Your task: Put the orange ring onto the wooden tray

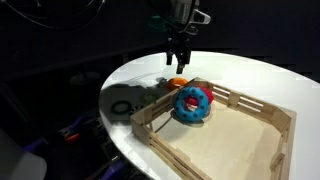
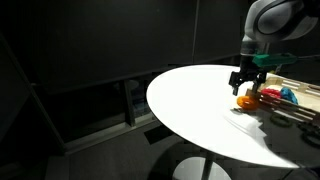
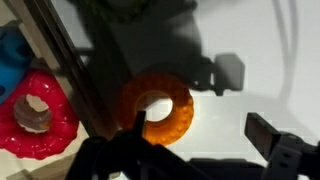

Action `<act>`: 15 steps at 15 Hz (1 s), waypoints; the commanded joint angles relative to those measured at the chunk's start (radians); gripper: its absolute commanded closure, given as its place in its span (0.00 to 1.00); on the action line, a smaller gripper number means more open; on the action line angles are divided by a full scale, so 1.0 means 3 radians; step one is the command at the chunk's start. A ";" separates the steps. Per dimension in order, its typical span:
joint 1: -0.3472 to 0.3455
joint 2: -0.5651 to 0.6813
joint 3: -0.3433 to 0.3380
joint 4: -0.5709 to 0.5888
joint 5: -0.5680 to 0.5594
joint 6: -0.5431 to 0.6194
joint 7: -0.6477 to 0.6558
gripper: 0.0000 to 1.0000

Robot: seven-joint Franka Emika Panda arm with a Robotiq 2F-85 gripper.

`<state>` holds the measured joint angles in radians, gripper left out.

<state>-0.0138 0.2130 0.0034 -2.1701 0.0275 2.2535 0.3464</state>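
The orange ring lies flat on the white table just outside the wooden tray's rail. It also shows in both exterior views. The wooden tray stands on the table with a blue ring and a red ring inside it. My gripper is open and hangs just above the orange ring, one finger over the ring's edge and the other over bare table. In both exterior views the gripper is directly over the ring.
The round white table has its edge close to the tray. A red ring and a blue piece lie inside the tray beyond the rail. The surroundings are dark.
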 commanded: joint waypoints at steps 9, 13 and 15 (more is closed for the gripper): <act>0.0091 0.0258 -0.0074 0.0085 0.0019 0.0134 -0.0004 0.00; 0.0087 0.0330 -0.0068 0.0133 0.0049 0.0086 -0.0026 0.00; 0.0087 0.0353 -0.0067 0.0151 0.0057 0.0077 -0.0027 0.16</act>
<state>0.0015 0.3006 -0.0051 -2.1555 0.0285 2.2953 0.3464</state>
